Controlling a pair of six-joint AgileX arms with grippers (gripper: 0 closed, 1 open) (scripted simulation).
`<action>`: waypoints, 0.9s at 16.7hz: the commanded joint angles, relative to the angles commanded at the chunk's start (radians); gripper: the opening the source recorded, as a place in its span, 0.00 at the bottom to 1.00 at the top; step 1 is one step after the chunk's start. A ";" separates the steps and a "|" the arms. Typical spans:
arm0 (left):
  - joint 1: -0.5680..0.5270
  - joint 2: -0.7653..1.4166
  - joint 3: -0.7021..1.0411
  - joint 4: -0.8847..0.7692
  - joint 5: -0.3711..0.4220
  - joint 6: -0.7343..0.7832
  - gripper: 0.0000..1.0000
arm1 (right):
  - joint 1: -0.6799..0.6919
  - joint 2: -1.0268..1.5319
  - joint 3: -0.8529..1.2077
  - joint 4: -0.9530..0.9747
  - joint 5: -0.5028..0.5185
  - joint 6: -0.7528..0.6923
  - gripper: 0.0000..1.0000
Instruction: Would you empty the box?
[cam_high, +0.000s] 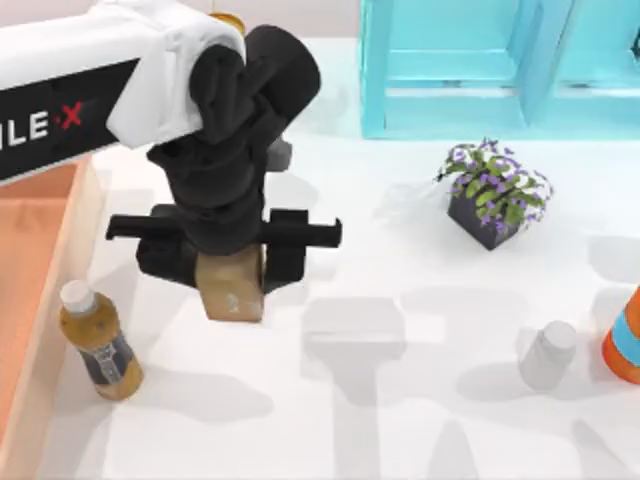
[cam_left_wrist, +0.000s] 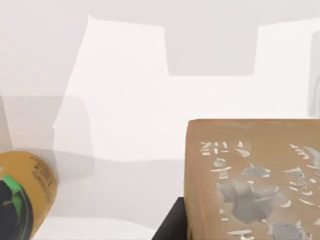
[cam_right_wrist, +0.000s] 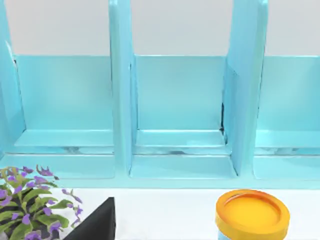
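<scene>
The large rectangular wood-look box (cam_high: 40, 290) is orange-brown inside, with paler tan rim walls. The small cardboard-like cube (cam_high: 232, 288) is tan, and the left wrist view shows a speckled white-and-grey pattern on its face. The plastic bottle (cam_high: 98, 340) is amber-yellow with a white cap and a dark label that shows a touch of green. The left arm is white with black joints, and its left gripper (cam_high: 225, 262) is black. The open shelf unit (cam_high: 490, 65) is light blue. The potted plant (cam_high: 494, 193) has green leaves, purple flowers and a dark pot. The round jar lid (cam_right_wrist: 252, 214) is orange-yellow. The bench (cam_high: 400, 400) is white.
</scene>
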 joint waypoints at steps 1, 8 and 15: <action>-0.060 0.007 -0.017 0.014 0.005 -0.071 0.00 | 0.000 0.000 0.000 0.000 0.000 0.000 1.00; -0.222 0.012 -0.106 0.055 0.029 -0.284 0.00 | 0.000 0.000 0.000 0.000 0.000 0.000 1.00; -0.218 0.036 -0.151 0.126 0.028 -0.281 0.00 | 0.000 0.000 0.000 0.000 0.000 0.000 1.00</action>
